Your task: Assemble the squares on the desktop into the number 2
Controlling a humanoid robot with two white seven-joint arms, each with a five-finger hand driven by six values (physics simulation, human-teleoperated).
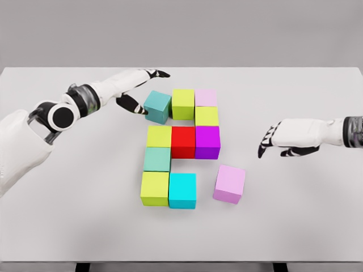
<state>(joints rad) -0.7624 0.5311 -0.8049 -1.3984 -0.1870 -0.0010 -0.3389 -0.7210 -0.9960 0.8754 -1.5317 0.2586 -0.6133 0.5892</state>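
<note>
Coloured cubes lie on the white table [68, 226]. The top row has a teal cube [157, 106], turned a little askew, a lime cube [183, 103] and a pale pink cube [206, 97]. A yellow-green cube [206, 116] sits below the pink one. The middle row runs yellow [159, 136], red [183, 141], purple [207, 141]. Below come a sea-green cube [157, 159], a lime cube [155, 188] and a cyan cube [182, 190]. A lilac cube [229, 183] lies apart at the lower right. My left hand [138, 95] is open just left of the teal cube. My right hand [278, 140] hovers open to the right.
The table's far edge [181, 68] runs behind the cubes and its front edge [181, 262] is near the bottom of the view. Dark table legs [82, 267] show under the front edge.
</note>
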